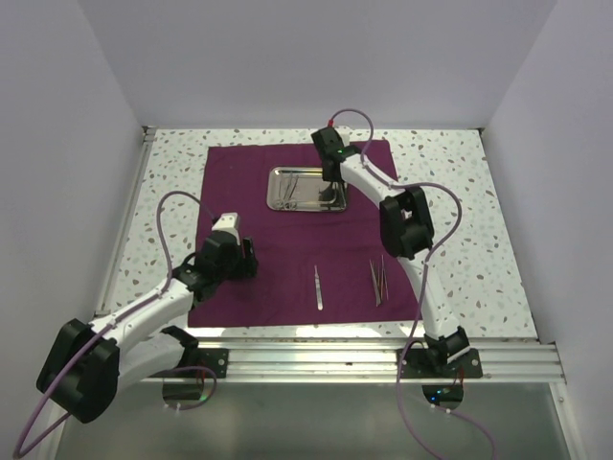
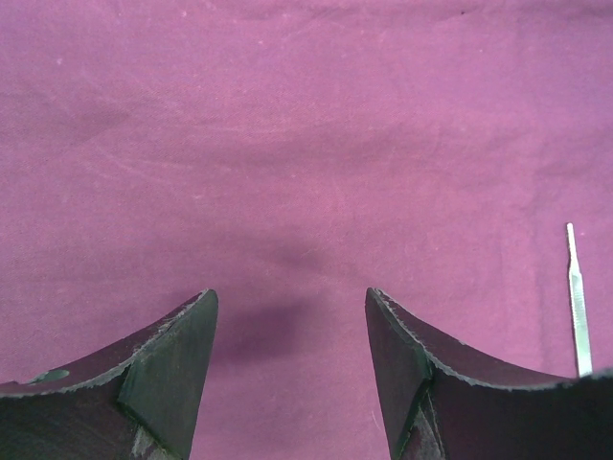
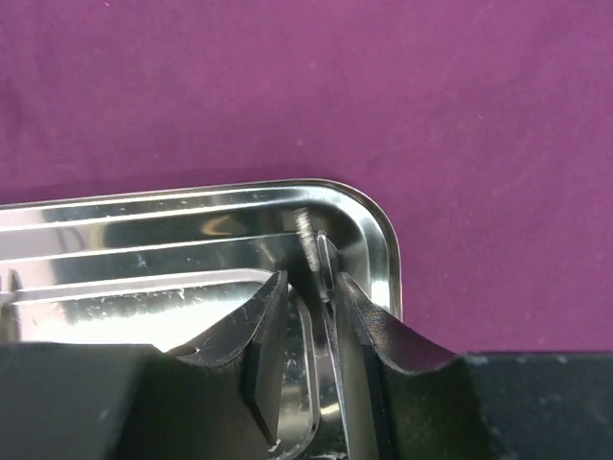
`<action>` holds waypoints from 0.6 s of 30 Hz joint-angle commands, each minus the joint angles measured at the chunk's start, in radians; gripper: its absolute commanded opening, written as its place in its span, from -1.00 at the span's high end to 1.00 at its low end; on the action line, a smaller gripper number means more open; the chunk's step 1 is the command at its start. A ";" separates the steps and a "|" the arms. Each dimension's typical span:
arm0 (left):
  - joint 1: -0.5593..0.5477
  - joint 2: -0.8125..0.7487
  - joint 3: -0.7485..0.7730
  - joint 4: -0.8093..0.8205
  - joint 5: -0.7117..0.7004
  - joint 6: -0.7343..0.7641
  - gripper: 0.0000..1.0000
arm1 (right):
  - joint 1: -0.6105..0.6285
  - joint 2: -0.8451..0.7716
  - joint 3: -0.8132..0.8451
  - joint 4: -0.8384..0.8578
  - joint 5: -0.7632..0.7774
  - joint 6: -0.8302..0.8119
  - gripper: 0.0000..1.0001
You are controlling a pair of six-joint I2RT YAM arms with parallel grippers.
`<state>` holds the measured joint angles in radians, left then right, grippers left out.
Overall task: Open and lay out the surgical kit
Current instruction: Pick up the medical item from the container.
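while the right claw (image 3: pixel 311 278) sits low in a rounded corner of the steel tray (image 3: pixel 381 244), its jaws are part open around a thin silver instrument (image 3: pixel 327 259), which is not yet gripped. the left claw (image 2: pixel 289 292) hangs open and empty just above the cloth wrap (image 1: pixel 230 172), with nothing between its jaws.

hazards:
- slip. the instrument is narrow and polished, so it could pivot or drop during a lift.
- snag. the instrument lies close to the tray wall; a tilted lift could catch the rim and drag or tip the tray.
- scatter. other items lie in the tray, and a dropped piece could knock them.
- cloth drag. a low pass by either claw could ruck the wrap and shift the scalpel handle and the paired instruments (image 1: pixel 378 278) laid out on its near half.

surface and room: the wrap lies unfolded and flat on a pale speckled tabletop (image 1: pixel 450 192), the tray at its far centre. plain light walls (image 1: pixel 287 57) close in the far side and both flanks. a metal rail (image 1: pixel 316 362) at the near edge carries both arm bases.
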<state>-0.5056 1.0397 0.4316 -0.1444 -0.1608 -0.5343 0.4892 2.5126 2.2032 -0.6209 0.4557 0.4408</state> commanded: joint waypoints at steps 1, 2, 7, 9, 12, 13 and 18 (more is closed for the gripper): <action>-0.005 0.011 0.015 0.045 -0.014 0.013 -0.34 | -0.001 0.028 0.056 -0.019 -0.003 -0.019 0.39; -0.004 0.013 0.013 0.046 -0.016 0.013 -0.34 | -0.003 0.043 0.064 -0.019 -0.006 -0.017 0.39; -0.005 0.026 0.018 0.046 -0.022 0.013 -0.34 | -0.011 0.069 0.073 -0.019 -0.018 -0.019 0.41; -0.005 0.029 0.021 0.045 -0.023 0.013 -0.34 | -0.015 0.072 0.063 -0.017 -0.018 -0.019 0.47; -0.005 0.037 0.022 0.045 -0.026 0.013 -0.34 | -0.021 0.071 0.033 -0.005 -0.026 -0.016 0.65; -0.005 0.037 0.022 0.045 -0.028 0.013 -0.34 | -0.024 0.072 0.026 0.001 -0.028 -0.016 0.83; -0.005 0.043 0.022 0.043 -0.031 0.013 -0.34 | -0.034 0.072 -0.003 0.010 -0.034 -0.013 1.00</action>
<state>-0.5056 1.0782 0.4316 -0.1429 -0.1688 -0.5343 0.4736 2.5484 2.2372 -0.5945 0.4503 0.4286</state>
